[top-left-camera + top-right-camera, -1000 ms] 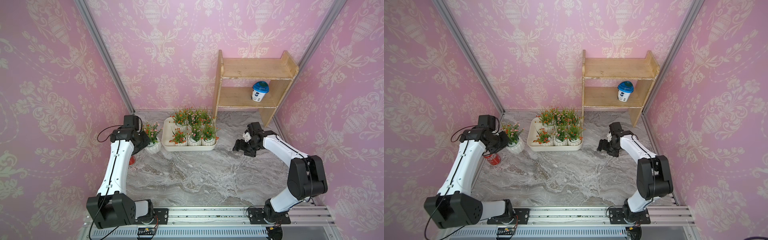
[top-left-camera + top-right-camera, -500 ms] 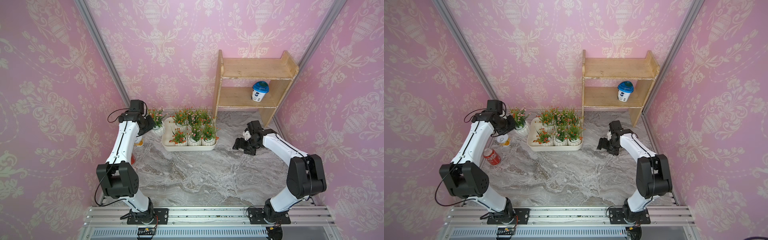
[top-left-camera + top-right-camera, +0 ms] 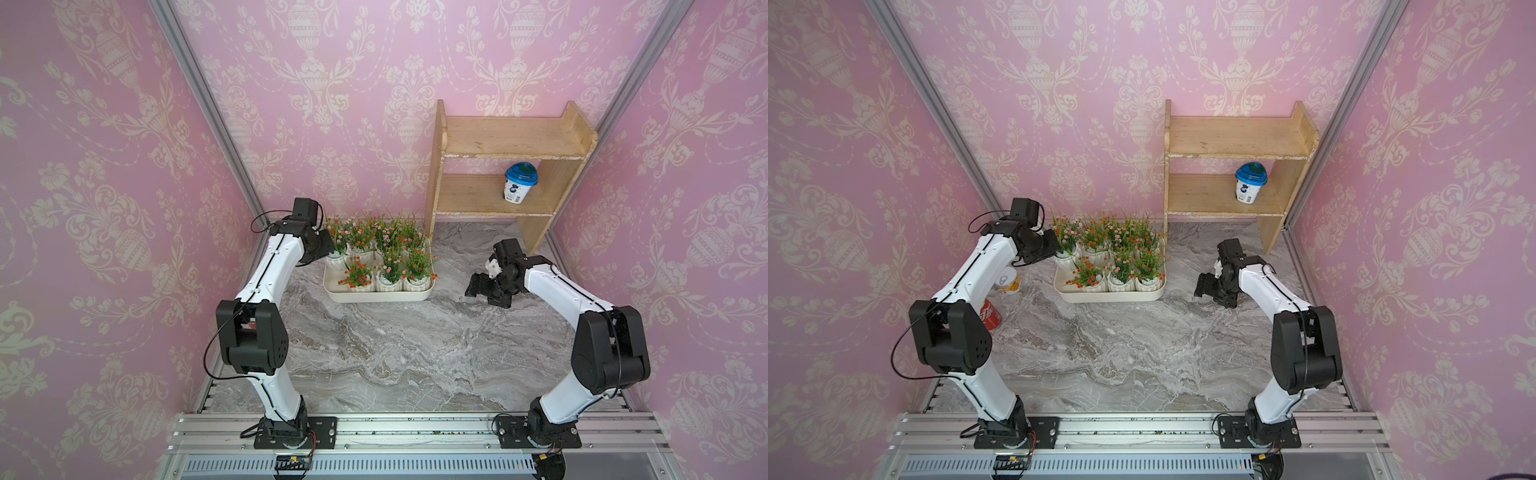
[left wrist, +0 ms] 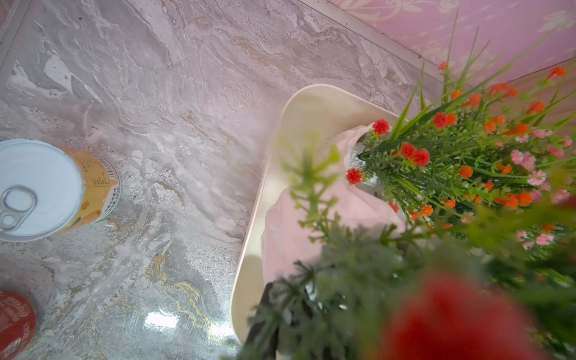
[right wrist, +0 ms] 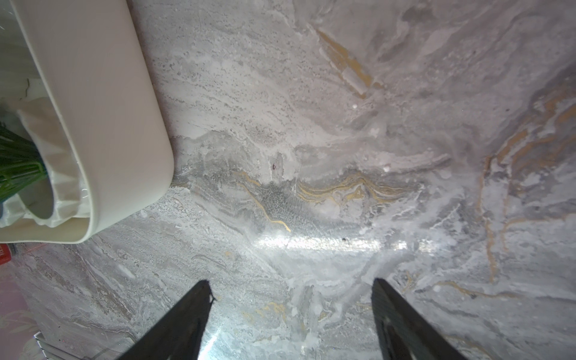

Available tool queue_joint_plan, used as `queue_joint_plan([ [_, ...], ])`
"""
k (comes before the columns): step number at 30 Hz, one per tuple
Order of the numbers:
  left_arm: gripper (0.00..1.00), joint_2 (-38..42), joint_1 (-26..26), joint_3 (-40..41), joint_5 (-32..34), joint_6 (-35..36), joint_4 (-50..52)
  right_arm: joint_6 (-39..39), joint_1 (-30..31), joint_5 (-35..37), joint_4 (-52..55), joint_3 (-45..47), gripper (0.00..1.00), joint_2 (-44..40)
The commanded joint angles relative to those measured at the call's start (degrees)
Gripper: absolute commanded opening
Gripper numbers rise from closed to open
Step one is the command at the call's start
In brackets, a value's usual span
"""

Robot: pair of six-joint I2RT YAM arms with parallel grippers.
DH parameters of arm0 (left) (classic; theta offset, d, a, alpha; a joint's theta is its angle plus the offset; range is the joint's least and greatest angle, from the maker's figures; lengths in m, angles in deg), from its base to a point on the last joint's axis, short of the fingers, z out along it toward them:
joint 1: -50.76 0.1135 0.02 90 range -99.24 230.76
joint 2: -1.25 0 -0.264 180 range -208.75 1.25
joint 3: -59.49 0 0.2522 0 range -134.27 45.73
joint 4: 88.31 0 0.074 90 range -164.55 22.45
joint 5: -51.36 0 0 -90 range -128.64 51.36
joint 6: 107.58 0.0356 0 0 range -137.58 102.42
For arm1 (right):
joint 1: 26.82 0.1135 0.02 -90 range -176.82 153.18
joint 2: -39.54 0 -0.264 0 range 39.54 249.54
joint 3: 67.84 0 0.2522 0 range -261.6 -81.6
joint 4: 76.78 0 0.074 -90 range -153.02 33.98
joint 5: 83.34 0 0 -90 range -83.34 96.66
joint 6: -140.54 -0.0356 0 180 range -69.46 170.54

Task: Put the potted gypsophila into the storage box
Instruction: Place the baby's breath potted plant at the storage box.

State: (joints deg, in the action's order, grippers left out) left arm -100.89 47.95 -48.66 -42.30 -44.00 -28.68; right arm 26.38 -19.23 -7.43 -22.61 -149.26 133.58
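My left gripper point(image 3: 325, 250) point(image 3: 1054, 250) is shut on a potted gypsophila point(image 3: 336, 261) point(image 3: 1066, 258), a white ribbed pot with green sprigs and pink blossoms. It holds the pot at the back left corner of the cream storage box point(image 3: 374, 297) point(image 3: 1113, 298), just inside the rim point(image 4: 249, 218). I cannot tell whether the pot rests on the box floor. Blurred sprigs hide most of the gripper in the left wrist view. Several more pots point(image 3: 390, 283) stand in the box. My right gripper point(image 3: 474, 286) point(image 5: 290, 284) hangs open and empty over the marble, right of the box point(image 5: 109, 124).
A wooden two-tier shelf point(image 3: 498, 199) stands at the back right with a blue-lidded cup point(image 3: 520, 183) on its lower board. An orange can point(image 3: 1008, 283) point(image 4: 46, 190) and a red cola can point(image 3: 991, 316) stand left of the box, by my left arm. Pink walls close three sides.
My left arm has carried the pot from the table left of the box back and to the right, to the box's back left corner. The right arm has not moved.
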Motion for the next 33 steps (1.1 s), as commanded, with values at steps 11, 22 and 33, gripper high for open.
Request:
queue_joint_plan([
  [11, 0.00, -2.5, -0.9, 1.7, 1.9, 1.3, -5.4, 0.0, 0.2, 1.1, 1.2, -1.2, 0.83, 1.8],
  [22, 0.00, -4.6, -1.4, 3.1, 1.6, 1.1, -6.4, 0.1, 0.1, 1.2, 1.1, -0.9, 0.83, 2.3],
  [33, 0.00, -7.5, -2.2, 4.2, 1.2, 1.1, -7.5, 0.0, 0.1, 1.1, 0.8, -0.7, 0.83, 2.8],
])
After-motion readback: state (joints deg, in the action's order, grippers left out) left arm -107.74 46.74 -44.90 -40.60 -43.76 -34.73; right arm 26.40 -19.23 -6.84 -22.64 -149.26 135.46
